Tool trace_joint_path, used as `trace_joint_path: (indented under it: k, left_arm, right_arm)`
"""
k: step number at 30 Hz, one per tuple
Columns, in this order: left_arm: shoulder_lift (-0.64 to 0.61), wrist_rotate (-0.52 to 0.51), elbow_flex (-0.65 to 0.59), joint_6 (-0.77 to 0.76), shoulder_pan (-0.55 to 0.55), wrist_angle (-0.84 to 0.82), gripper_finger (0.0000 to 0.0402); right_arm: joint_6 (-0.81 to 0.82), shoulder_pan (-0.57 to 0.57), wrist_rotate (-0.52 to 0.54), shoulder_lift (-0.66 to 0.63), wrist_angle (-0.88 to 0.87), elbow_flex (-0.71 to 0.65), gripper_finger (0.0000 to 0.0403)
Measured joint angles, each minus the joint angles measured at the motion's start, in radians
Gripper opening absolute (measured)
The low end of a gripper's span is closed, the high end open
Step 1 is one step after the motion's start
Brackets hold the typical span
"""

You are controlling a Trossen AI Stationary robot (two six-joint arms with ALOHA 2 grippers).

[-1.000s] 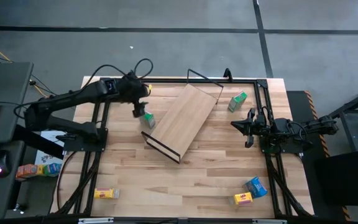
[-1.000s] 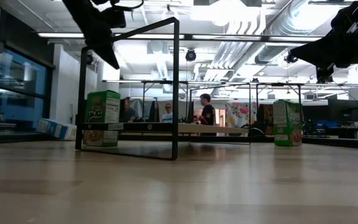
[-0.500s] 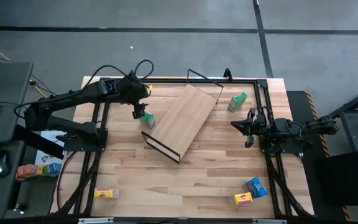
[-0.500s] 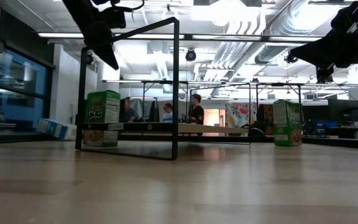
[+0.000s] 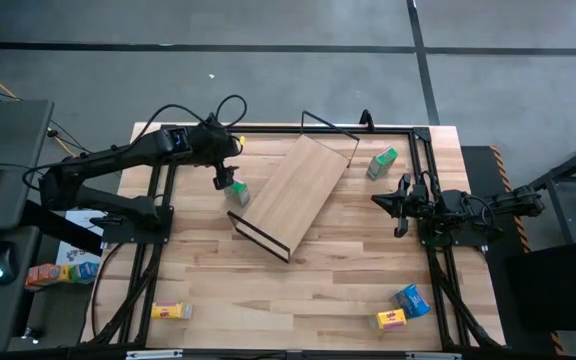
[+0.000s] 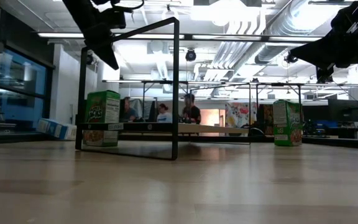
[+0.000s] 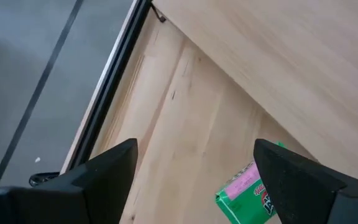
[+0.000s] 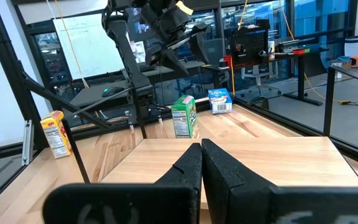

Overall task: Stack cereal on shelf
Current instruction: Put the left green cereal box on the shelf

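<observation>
The shelf [image 5: 298,185] lies slantwise on the table's far middle, a black wire frame [image 6: 129,87] at each end. A green cereal box [image 5: 239,193] stands upright on the table by the shelf's left end. My left gripper [image 5: 224,180] hangs open well above that box [image 7: 247,196], touching nothing; the low view shows it high over the box [image 6: 102,118]. My right gripper [image 5: 396,203] waits shut at the right, pointing level toward the shelf [image 8: 241,155]. A second green box [image 5: 382,162] stands near the shelf's far right end.
A blue box [image 5: 411,298] and a yellow box [image 5: 392,319] lie at the near right, another yellow box [image 5: 171,311] at the near left. Beyond the shelf, the right wrist view shows a yellow box [image 8: 55,134] and a blue box [image 8: 219,101]. Black rails [image 5: 158,200] edge the table.
</observation>
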Motion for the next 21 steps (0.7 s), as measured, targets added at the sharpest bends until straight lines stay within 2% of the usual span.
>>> trace_joint_path:
  k: [6,8,11,13,18,21]
  left_arm:
    - [0.0,0.003,0.0,-0.103,-0.001,0.01,0.0315]
    - [0.0,0.057,0.0,-0.017,-0.001,0.008,0.0315]
    - [0.0,0.245,0.0,0.191,-0.001,0.009,0.0315]
    - [0.0,0.322,0.0,0.274,-0.001,0.038,0.0315]
    - [0.023,0.34,0.0,0.436,0.022,0.047,0.0315]
    - [0.05,0.34,0.0,0.473,0.032,0.023,0.0315]
  right_arm:
    - [0.0,0.0,0.0,0.0,0.0,0.0,0.0]
    - [0.0,0.0,0.0,0.0,0.0,0.0,0.0]
    - [0.0,0.0,0.0,0.0,0.0,0.0,0.0]
    - [0.0,0.0,0.0,0.0,0.0,0.0,0.0]
    - [0.0,0.0,0.0,0.0,0.0,0.0,0.0]
    - [0.0,0.0,0.0,0.0,0.0,0.0,0.0]
